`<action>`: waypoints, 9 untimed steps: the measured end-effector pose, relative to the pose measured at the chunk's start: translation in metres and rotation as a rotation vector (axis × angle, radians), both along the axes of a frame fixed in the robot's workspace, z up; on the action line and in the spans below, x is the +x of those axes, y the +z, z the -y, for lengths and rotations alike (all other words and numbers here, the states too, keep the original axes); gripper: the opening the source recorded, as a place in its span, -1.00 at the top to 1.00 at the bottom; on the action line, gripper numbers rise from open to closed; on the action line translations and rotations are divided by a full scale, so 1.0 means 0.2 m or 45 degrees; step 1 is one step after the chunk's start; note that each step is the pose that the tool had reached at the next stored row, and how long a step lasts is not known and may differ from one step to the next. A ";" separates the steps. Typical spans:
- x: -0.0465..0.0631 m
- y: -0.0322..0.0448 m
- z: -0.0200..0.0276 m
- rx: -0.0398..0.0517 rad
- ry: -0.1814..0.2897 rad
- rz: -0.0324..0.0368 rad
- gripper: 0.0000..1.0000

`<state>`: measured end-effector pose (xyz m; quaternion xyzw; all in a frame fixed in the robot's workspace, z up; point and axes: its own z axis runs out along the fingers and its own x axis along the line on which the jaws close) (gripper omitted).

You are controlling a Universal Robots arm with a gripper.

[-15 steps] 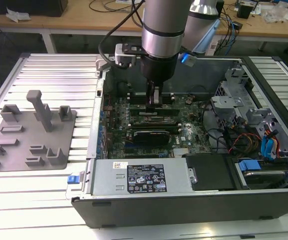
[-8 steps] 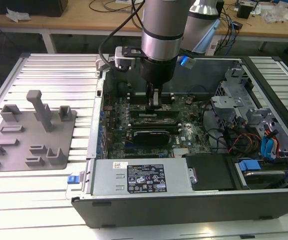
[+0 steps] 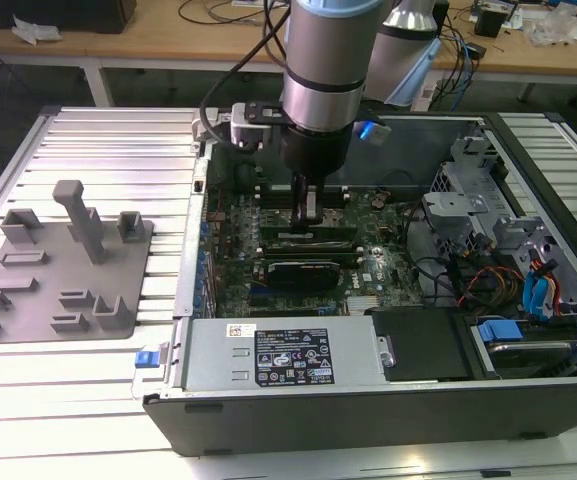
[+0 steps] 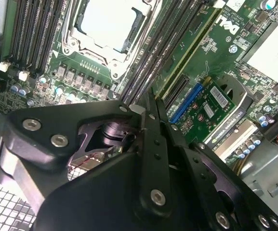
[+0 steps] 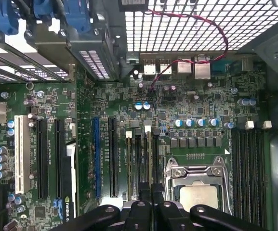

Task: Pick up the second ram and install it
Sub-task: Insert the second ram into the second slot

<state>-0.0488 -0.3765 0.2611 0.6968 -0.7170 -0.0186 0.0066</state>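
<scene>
Green and thin, the second ram (image 5: pixel 150 161) shows edge-on in the first wrist view. It stands in one of the memory slots just beside the CPU socket (image 5: pixel 199 190). Its near end runs in between the black fingertips of the gripper (image 5: pixel 149 195), which are drawn close together on it, with little more than the stick's thickness between them. I cannot tell whether the stick is pressed fully home in its slot.

In the second wrist view the gripper (image 4: pixel 152 109) shows the same narrow pinch, its tips low at the end of the row of slots. The CPU socket (image 4: pixel 107 24) lies on one side of that row. A blue expansion slot (image 4: pixel 187 103) and an expansion card (image 4: pixel 213 98) lie on the other. A further bank of dark memory slots (image 5: pixel 247 163) runs along the socket's opposite side, all on the green motherboard (image 5: pixel 201 103).

In the exterior view the gripper (image 3: pixel 308 212) reaches straight down into the open computer case (image 3: pixel 368 425), which lies on a slatted metal table (image 3: pixel 108 140). Its tips meet the memory stick beside the CPU socket. A power supply (image 3: pixel 278 355) runs along the case's near wall. A grey fixture tray (image 3: pixel 63 265) rests on the table towards the exterior view's left, near the case.
</scene>
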 end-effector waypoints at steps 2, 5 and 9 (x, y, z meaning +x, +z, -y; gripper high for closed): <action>0.00 -0.017 0.000 0.000 0.000 0.0000 0.81; 0.00 -0.019 0.000 0.000 0.000 -0.0003 0.81; 0.01 -0.029 0.000 0.000 0.000 -0.0001 0.81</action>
